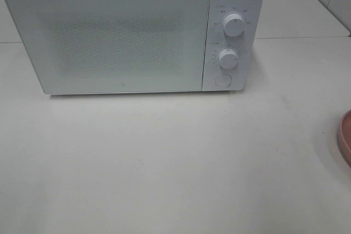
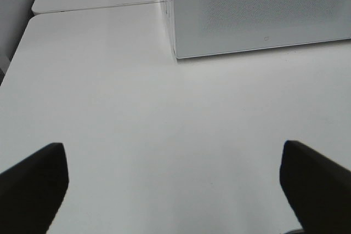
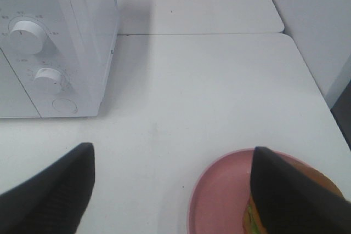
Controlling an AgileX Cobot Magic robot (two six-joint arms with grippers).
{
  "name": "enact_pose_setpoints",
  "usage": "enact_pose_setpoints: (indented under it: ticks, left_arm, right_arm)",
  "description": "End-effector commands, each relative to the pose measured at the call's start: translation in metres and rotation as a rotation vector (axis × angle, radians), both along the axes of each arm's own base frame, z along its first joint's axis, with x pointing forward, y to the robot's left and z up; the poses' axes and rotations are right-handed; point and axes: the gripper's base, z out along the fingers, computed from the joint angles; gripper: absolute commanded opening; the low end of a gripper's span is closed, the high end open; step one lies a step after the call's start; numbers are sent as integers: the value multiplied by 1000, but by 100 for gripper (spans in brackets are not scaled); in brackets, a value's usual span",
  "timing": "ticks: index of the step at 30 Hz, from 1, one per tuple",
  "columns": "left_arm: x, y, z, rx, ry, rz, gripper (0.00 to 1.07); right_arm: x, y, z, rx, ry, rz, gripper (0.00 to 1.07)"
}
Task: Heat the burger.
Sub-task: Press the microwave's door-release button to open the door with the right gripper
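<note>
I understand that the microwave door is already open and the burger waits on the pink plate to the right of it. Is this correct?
Not quite. The microwave door is closed, flush with the control panel, as the exterior high view shows. The rest holds: in the right wrist view the burger sits on the pink plate to the right of the microwave.
</note>
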Motion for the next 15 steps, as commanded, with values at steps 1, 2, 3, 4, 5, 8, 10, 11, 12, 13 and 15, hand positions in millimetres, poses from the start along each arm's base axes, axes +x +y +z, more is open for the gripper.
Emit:
enact_pose_setpoints:
  ticks: [1, 2, 3, 4, 5, 8, 10, 11, 12, 13, 15]
  left_arm:
    - [-3, 0, 0, -3, -31, -5, 98]
    - [-3, 0, 0, -3, -31, -5, 98]
    - [-3, 0, 0, -3, -31, -5, 98]
    - [-3, 0, 0, -3, -31, -5, 98]
    - [-3, 0, 0, -3, -31, -5, 98]
    - [-3, 0, 0, -3, -31, -5, 98]
    - [-3, 0, 0, -3, -31, -5, 98]
    - [-3, 0, 0, -3, -31, -5, 98]
    - [-3, 0, 0, -3, -31, -5, 98]
    - [-3, 0, 0, -3, -31, -5, 98]
    - [-3, 0, 0, -3, -31, -5, 98]
  right_arm:
    - [9, 1, 4, -4, -37, 9, 75]
    - [17, 1, 2, -5, -38, 12, 75]
    - [20, 1, 2, -5, -47, 14, 75]
    - [20, 1, 2, -5, -47, 14, 75]
    - [28, 2, 1, -4, -62, 18, 75]
    - [42, 2, 0, -4, -106, 26, 75]
    - [50, 3, 0, -9, -132, 33, 75]
    - [57, 3, -2, -23, -150, 42, 75]
    - [57, 3, -2, -23, -150, 42, 75]
    - [62, 4, -4, -27, -164, 48, 75]
    - [68, 5, -8, -31, -198, 58, 75]
